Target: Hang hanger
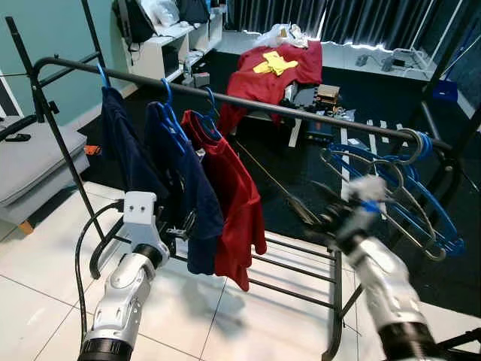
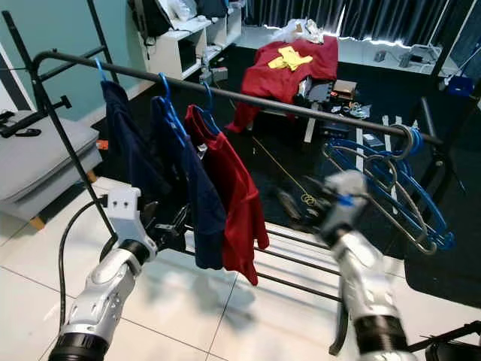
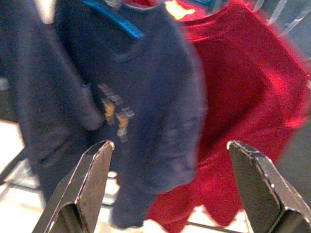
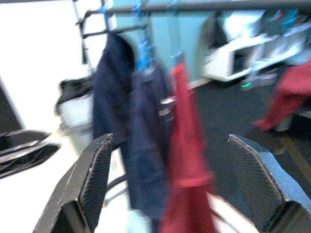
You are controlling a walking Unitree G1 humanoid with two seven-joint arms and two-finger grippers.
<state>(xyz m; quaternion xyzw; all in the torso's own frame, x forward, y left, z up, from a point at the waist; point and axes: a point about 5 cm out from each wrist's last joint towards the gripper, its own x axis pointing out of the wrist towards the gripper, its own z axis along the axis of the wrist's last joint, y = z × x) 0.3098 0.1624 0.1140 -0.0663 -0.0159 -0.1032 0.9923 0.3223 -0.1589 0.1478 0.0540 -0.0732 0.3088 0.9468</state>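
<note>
I am seeing both grippers spread and holding nothing: left gripper facing the navy shirt, right gripper below the rail. Empty blue hangers are bunching at the rail's right end; red shirt is hanging mid-rail.

Silver, ribbed arms; a black cable loops behind the left gripper, its white wrist block screw-dotted

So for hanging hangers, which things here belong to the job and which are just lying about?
Job:
- rack rail
- empty blue hangers
- red shirt and two navy garments, already hung
- left gripper, right gripper, both open

Lying about:
- red cloth on the table behind
- grey cushion
- white shelf
</note>
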